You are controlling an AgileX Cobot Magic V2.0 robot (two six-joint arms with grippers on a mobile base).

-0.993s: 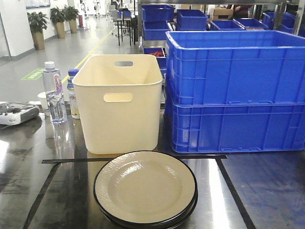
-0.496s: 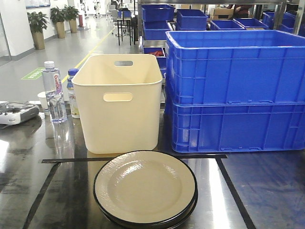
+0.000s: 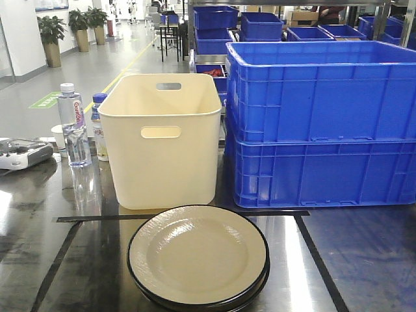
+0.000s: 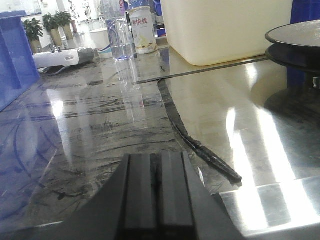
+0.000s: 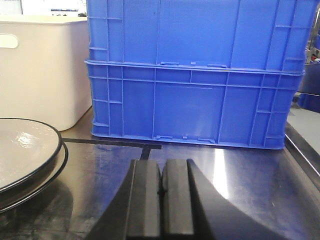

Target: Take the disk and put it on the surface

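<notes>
Two cream plates with black rims (image 3: 197,258), stacked one on the other, sit near the front edge of the dark, glossy metal tabletop (image 3: 39,221), inside a rectangle of thin black tape lines (image 3: 97,218). The tabletop mirrors the ceiling lights in bright streaks. Behind it opens a hall with a pale floor and potted plants (image 3: 52,36) along the left wall. Just behind the plates stands a cream bin with handle cut-outs (image 3: 162,140); beside it, towards the right edge, are two stacked blue crates (image 3: 322,127). Toward the left edge stand a clear water bottle (image 3: 73,127), a second bottle (image 3: 99,130), a paper cup (image 3: 58,136) and a white device (image 3: 23,154). Left gripper (image 4: 156,192): jaws pressed together, nothing held, low over the tabletop. Right gripper (image 5: 162,192): jaws likewise closed and empty, to the right of the plates.
</notes>
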